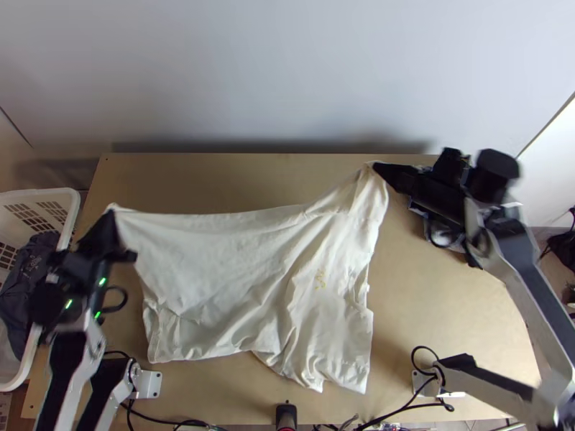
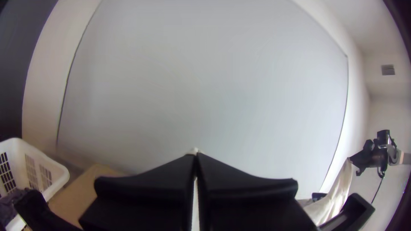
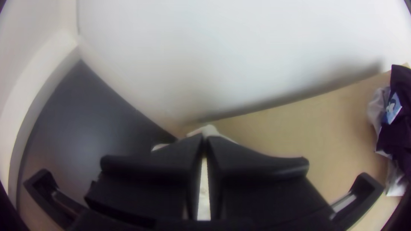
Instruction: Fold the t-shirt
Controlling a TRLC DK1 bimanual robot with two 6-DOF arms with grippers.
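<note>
1. One cream t-shirt (image 1: 237,266) is drawn out between two hands, above and across the middle of the one light wooden tabletop (image 1: 180,179).
2. The left hand (image 1: 111,215) is clenched on one upper corner of the shirt, towards the tabletop's left side. In the left wrist view, that hand's two fingers meet, with a pale tip of cloth between them.
3. The right hand (image 1: 376,168) is clenched on a second upper corner, near the far edge. The left wrist view shows this corner lifted, cloth hanging beneath it. In the right wrist view, its two fingers pinch the fabric.
4. The shirt's top edge sags slightly between its two held corners; the lower part falls in creases towards the near edge. One small yellow mark (image 1: 320,279) shows on the front.
5. One white basket (image 1: 74,208) stands at the left, with dark cloth (image 1: 25,276) inside.
6. One pile of dark and grey cloth (image 3: 398,128) lies on the tabletop's right side; how many pieces make it up, I cannot tell.
</note>
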